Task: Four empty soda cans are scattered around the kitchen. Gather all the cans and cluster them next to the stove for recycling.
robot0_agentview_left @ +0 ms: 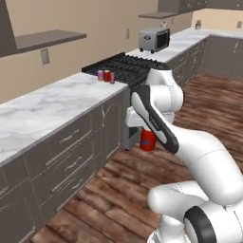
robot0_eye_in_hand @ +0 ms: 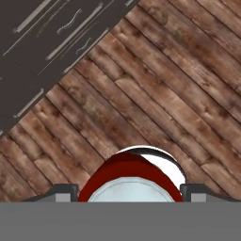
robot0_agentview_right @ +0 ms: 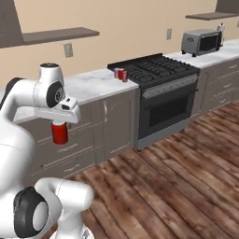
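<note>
Hanging from the white robot arm, a red soda can (robot0_agentview_right: 59, 132) is being carried upright above the wood-plank floor (robot0_agentview_right: 177, 186), in front of the dark cabinet drawers. The claw (robot0_agentview_right: 59, 125) is closing partway on the can's upper end, one fingertip pressing each side just below the silver top, so the can's body is dangling beneath it. In the hand view the silver lid and red shoulder (robot0_eye_in_hand: 129, 181) are sitting squarely between the two dark fingertips (robot0_eye_in_hand: 66, 192), with floorboards showing far below.

Judging by the task, the can is empty, so it is probably very light, and its thin wall is likely giving way easily under hard squeezing. Its smooth round side is looking slippery. The stiffer band near the rim, where the claw is gripping now, is seeming the safest place to hold, with pressure kept gentle and the can kept upright.

Farther along, three more cans (robot0_agentview_left: 106, 76) are standing close together on the white marble worktop (robot0_agentview_left: 52, 102), right at the edge of the black stove (robot0_agentview_right: 156, 70); one is purple-pink and two are red. Beyond the stove, a silver toaster oven (robot0_agentview_right: 200, 42) is sitting on the worktop against the beige wall.
</note>
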You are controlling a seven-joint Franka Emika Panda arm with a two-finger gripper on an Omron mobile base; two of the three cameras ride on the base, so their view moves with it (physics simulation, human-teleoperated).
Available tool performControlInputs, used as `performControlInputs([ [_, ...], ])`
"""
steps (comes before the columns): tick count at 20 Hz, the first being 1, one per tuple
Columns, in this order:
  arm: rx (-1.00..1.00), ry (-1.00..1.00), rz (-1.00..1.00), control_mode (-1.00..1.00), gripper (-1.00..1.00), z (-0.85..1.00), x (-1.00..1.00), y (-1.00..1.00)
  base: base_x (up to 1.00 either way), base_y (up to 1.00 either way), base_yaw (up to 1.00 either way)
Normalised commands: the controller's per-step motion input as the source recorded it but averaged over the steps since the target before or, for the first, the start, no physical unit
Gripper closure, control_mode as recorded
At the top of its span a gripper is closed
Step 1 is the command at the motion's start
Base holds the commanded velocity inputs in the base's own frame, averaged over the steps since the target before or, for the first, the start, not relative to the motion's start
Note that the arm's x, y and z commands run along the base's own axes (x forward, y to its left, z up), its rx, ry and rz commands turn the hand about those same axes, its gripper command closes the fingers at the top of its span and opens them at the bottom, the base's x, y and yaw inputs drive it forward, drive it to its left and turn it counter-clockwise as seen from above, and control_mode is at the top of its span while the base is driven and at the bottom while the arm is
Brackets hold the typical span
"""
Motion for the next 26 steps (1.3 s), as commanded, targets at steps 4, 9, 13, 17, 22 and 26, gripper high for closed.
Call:
performControlInputs([
  [4,0.0,0.0,0.0,1.0,1.0,0.0,0.0,0.0,0.92,-0.49,0.07],
  [9,0.0,0.0,0.0,1.0,1.0,0.0,0.0,0.0,0.91,-0.47,0.12],
  [13,0.0,0.0,0.0,1.0,1.0,0.0,0.0,0.0,0.78,-0.25,0.27],
  [17,0.0,0.0,0.0,1.0,1.0,0.0,0.0,0.0,0.71,-0.08,0.35],
  [22,0.0,0.0,0.0,1.0,1.0,0.0,0.0,0.0,0.62,-0.09,0.38],
  [26,0.0,0.0,0.0,1.0,1.0,0.0,0.0,0.0,0.52,-0.25,0.37],
])
